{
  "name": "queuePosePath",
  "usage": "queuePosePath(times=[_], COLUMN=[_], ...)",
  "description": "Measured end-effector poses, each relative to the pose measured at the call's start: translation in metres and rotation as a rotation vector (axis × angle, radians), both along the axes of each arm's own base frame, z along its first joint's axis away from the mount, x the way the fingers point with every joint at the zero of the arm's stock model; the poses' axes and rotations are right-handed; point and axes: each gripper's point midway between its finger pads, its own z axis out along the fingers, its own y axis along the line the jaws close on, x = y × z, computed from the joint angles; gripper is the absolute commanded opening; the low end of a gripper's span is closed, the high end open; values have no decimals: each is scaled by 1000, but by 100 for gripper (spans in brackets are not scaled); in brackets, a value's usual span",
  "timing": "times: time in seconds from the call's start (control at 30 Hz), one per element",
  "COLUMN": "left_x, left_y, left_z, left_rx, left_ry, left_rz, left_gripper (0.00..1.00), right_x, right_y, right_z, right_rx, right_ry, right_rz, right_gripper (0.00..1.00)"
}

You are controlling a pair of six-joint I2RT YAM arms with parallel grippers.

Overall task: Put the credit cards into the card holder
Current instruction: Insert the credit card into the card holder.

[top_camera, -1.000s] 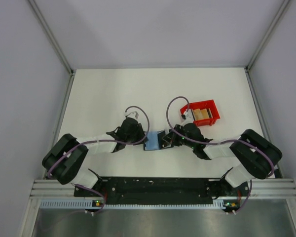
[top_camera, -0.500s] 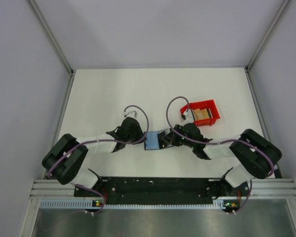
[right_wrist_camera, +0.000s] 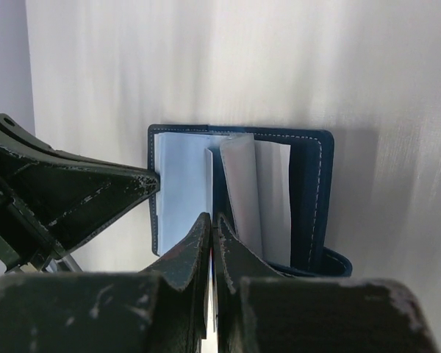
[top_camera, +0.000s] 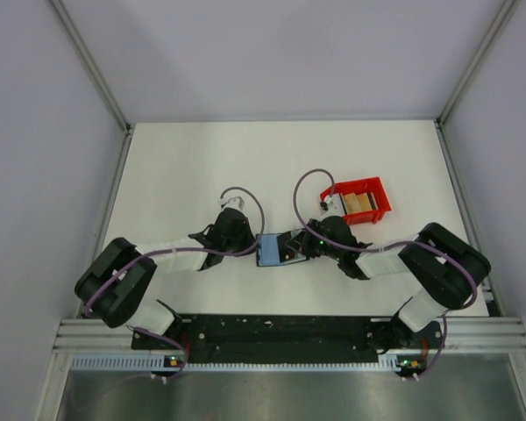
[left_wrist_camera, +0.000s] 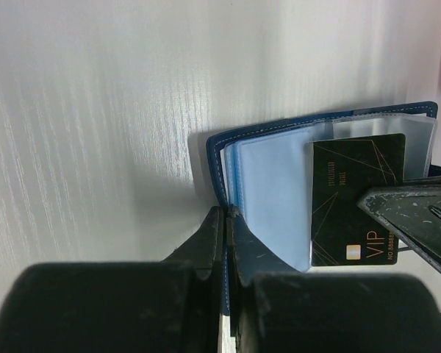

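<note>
The card holder [top_camera: 268, 253] lies open on the table between both arms, navy outside with light blue pockets [left_wrist_camera: 268, 191]. My left gripper [left_wrist_camera: 228, 215] is shut on the near edge of its navy cover. A black credit card [left_wrist_camera: 356, 198] with gold lines and "VIP" print lies over the pocket pages, its left end reaching onto a blue pocket. My right gripper [right_wrist_camera: 213, 218] is shut on this card, which shows edge-on between its jaws. In the right wrist view the holder's clear leaves [right_wrist_camera: 242, 184] stand fanned up. More tan credit cards [top_camera: 359, 205] lie in the red bin.
The red bin [top_camera: 374, 189] stands on the white table behind and to the right of the holder. Grey walls with metal rails enclose the table on three sides. Both arms' purple cables loop above the wrists.
My left gripper has closed onto the holder's cover. The right arm has pushed slightly left toward the holder with the card.
</note>
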Motion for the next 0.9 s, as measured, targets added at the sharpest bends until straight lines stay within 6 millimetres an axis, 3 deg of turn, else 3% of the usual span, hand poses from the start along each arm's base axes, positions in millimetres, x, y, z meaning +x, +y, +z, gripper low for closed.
queuePosePath(times=[0.6, 0.9], left_x=[0, 2], left_y=[0, 4], left_z=[-1, -1], left_rx=[2, 12], left_ry=[-10, -16], left_rz=[-13, 3], left_gripper=[0, 0], right_x=[4, -2], right_y=[7, 33], right_z=[-11, -9], right_rx=[42, 7], right_ry=[48, 51], right_rz=[-31, -4], right_gripper=[0, 2])
